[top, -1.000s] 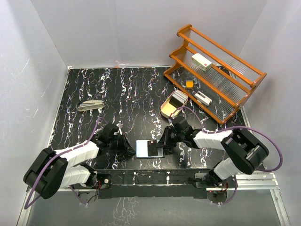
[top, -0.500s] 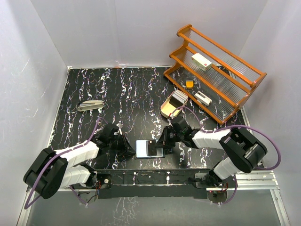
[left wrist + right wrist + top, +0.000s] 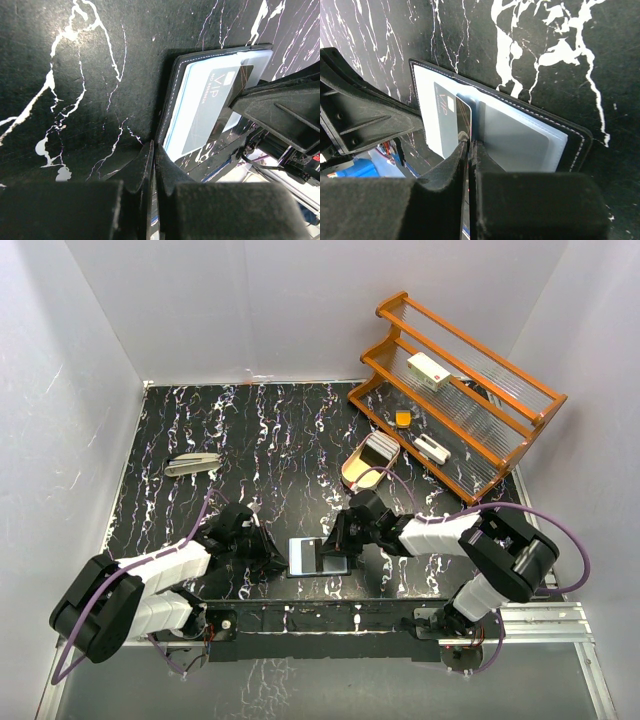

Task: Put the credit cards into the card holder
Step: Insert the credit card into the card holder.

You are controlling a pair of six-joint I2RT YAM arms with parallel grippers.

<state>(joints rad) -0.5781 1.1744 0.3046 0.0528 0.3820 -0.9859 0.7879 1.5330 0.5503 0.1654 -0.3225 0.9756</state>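
Right hand [image 3: 469, 142] is pressed together, tips on the credit card [image 3: 447, 120] at the card holder's [image 3: 520, 135] middle fold; it is pinching the card's edge. Left hand [image 3: 153, 150] is pressed together too, tips at the holder's outer edge, likely bracing it. On the black marbled surface [image 3: 200, 420] the holder lies open between both hands, the card flat on the face nearer the left hand. Step: seating the card, pocket entry unclear. Next: push it sideways toward the left hand, with the holder pinned.

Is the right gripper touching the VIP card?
Touching. The right wrist view shows the shut right gripper pinching the edge of the card over the open holder.
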